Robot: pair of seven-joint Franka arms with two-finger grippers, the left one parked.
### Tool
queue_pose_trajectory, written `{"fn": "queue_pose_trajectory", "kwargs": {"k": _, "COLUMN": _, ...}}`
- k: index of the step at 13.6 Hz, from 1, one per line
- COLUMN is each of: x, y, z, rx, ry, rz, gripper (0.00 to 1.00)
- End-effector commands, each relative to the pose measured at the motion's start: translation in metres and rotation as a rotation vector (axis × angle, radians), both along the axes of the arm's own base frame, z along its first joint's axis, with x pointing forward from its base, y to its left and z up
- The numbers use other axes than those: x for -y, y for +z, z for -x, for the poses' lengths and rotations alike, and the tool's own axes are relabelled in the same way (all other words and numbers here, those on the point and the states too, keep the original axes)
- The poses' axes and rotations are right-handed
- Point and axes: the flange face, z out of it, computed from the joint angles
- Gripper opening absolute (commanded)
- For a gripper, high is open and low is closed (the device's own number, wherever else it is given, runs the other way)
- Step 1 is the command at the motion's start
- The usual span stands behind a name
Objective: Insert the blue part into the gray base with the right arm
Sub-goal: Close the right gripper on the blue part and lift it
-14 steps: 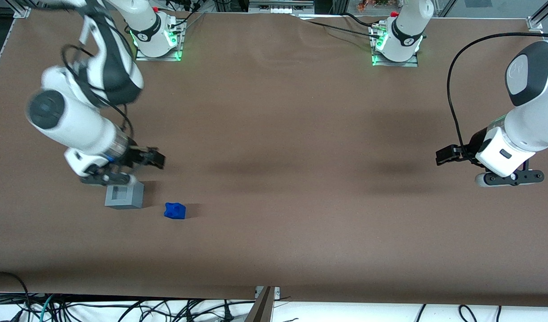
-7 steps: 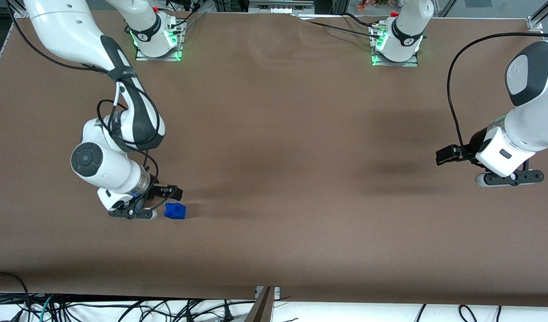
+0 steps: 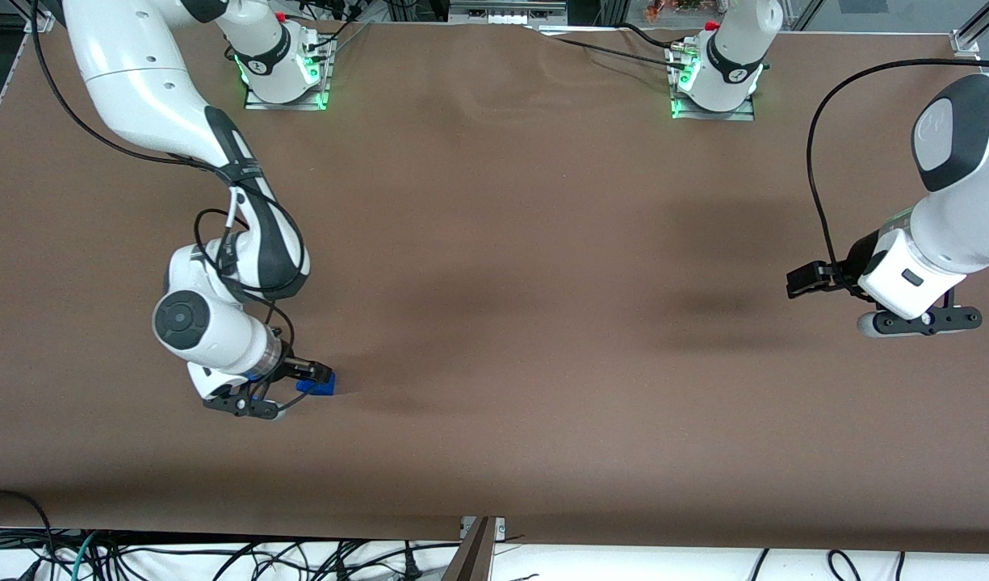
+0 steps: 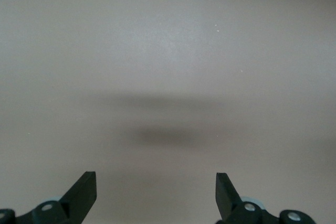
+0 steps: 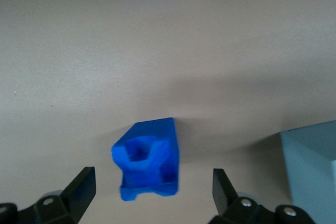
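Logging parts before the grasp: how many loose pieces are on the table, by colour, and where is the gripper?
Blue: 1, the blue part.
Gray: 1, the gray base, beside it, hidden in the front view.
Total: 2.
The gripper is open, above the blue part.

Matt brown cloth with faint ripples is being shown on the table [image 3: 542, 242], while smooth bright plastic is being seen on the blue part [image 5: 148, 161], pale matt plastic on the gray base [image 5: 315, 171], and black matt plastic on the open-fingered gripper [image 5: 152, 192] above the blue part.
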Motion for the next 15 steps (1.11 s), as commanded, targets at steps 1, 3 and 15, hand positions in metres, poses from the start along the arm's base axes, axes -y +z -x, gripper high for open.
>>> {"fn": "queue_pose_trajectory", "kwargs": {"k": 1, "x": -0.007, "y": -0.004, "z": -0.007, "rx": 0.024, "ry": -0.019, "rz": 0.019, "gripper": 0.98}}
{"fn": "queue_pose_trajectory", "kwargs": {"k": 3, "x": -0.007, "y": -0.014, "z": -0.006, "rx": 0.015, "ry": -0.018, "rz": 0.02, "gripper": 0.98}}
{"fn": "queue_pose_trajectory", "kwargs": {"k": 15, "x": -0.003, "y": -0.022, "z": -0.009, "rx": 0.029, "ry": 0.003, "rz": 0.017, "gripper": 0.39}}
